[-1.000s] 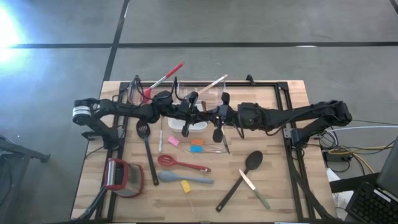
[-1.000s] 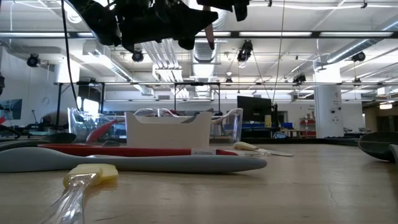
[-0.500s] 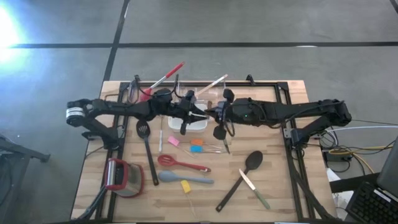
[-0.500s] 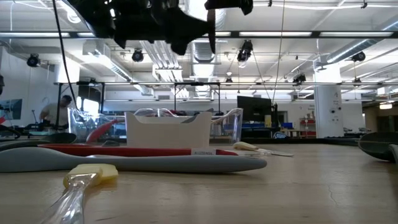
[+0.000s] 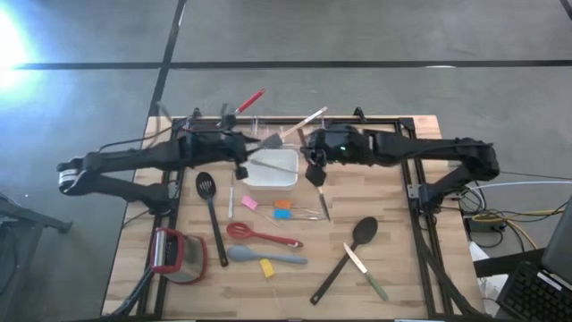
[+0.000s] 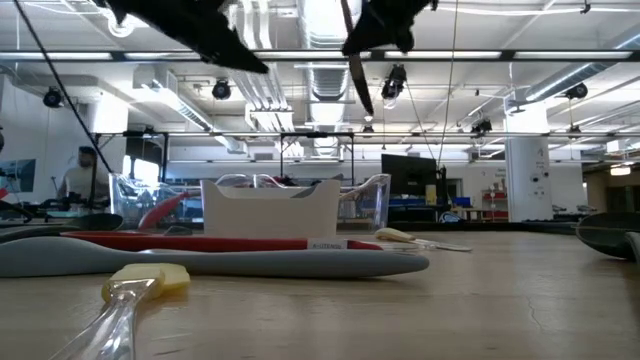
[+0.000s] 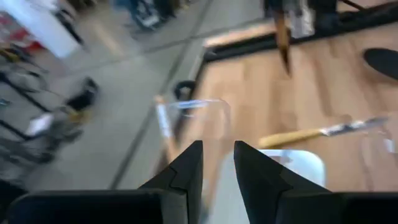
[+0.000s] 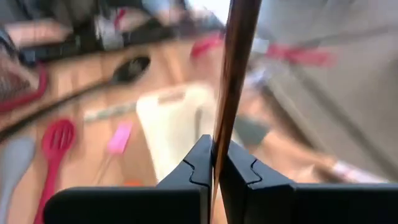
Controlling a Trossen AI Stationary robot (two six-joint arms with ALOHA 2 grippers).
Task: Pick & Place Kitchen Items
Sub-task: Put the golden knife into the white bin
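Landmark: white dish, near the table's far edge.

Right gripper hangs above the table just right of the dish. Its fingers are clamped on a wooden-handled knife; the brown handle sits squarely between the two pads and runs on past the fingertips. In the low view the knife hangs well above the tabletop, tip down.

Left gripper sits over the dish's left edge. Fingers stand a narrow gap apart with nothing between them. Just beyond its fingertips a wooden-handled spatula lies across the dish's far side, blade by the dish's far-left corner, clear of the fingers.

In front of the dish on the table: slotted turner, red slotted spoon, spatula, black spoon. Behind the dish: clear tub.
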